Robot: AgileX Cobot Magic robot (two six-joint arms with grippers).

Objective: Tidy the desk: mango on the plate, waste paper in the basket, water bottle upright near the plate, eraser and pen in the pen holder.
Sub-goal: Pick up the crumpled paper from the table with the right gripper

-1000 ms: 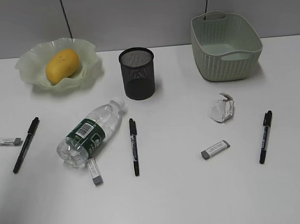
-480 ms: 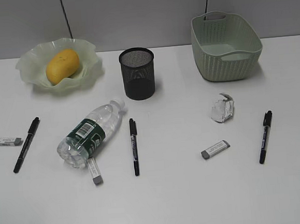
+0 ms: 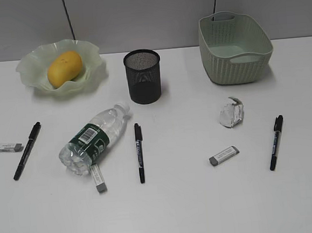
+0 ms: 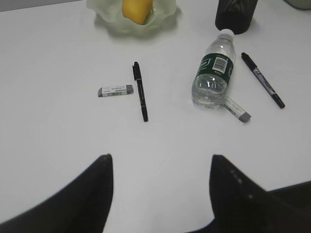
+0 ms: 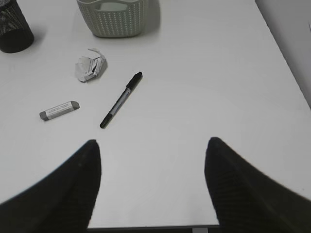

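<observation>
The yellow mango [image 3: 65, 68] lies in the green plate [image 3: 92, 74] at the back left. The water bottle [image 3: 95, 138] lies on its side, cap towards the black mesh pen holder [image 3: 143, 76]. The waste paper [image 3: 231, 112] sits in front of the basket [image 3: 234, 48]. Three pens [image 3: 27, 150] [image 3: 139, 152] [image 3: 275, 141] and three erasers [image 3: 7, 147] [image 3: 98, 178] [image 3: 224, 155] lie flat on the desk [image 3: 184, 206]. My left gripper [image 4: 160, 158] hangs open and empty over bare desk, short of a pen [image 4: 140, 91] and eraser [image 4: 115, 91]. My right gripper [image 5: 153, 143] is open and empty, short of a pen [image 5: 121, 99].
One eraser [image 4: 237, 109] lies partly under the bottle's base [image 4: 209, 92]. The desk's right edge [image 5: 286, 63] and front edge [image 5: 150, 226] show in the right wrist view. Neither arm appears in the exterior view.
</observation>
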